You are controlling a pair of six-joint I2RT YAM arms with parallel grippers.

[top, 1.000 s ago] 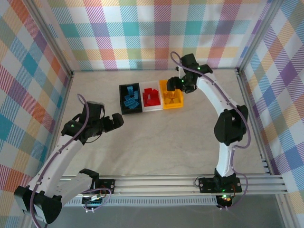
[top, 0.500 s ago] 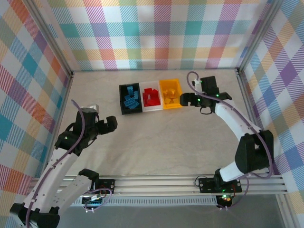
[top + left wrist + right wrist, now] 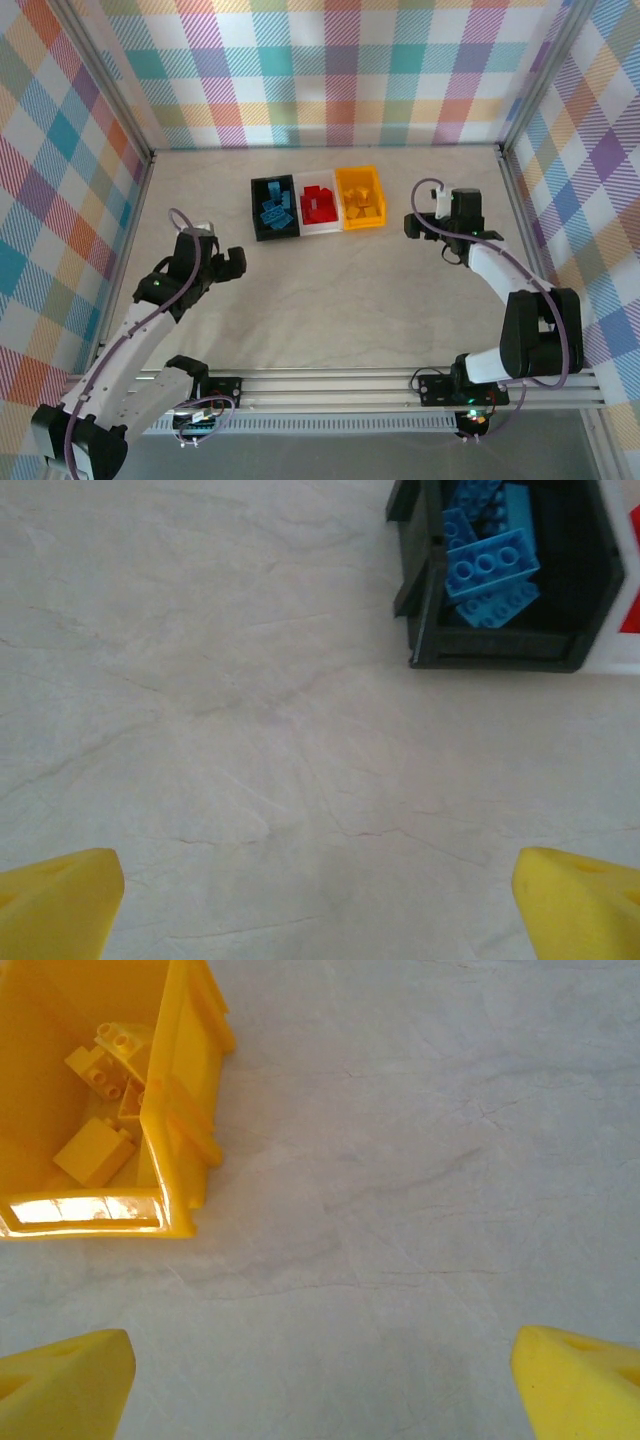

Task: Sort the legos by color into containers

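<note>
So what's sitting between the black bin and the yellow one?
A white bin holding red legos sits between the black bin and the yellow bin, in the top view.

Robot lab test cell, plaid fabric walls (image 3: 330, 70), aluminium frame (image 3: 400, 385), marbled tabletop (image 3: 330, 290)

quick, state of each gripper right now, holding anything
left gripper: open, holding nothing
right gripper: open, holding nothing

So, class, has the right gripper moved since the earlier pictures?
Yes. The right gripper was over the yellow bin; it now sits right of that bin and lower in the top view, above bare table.
</note>
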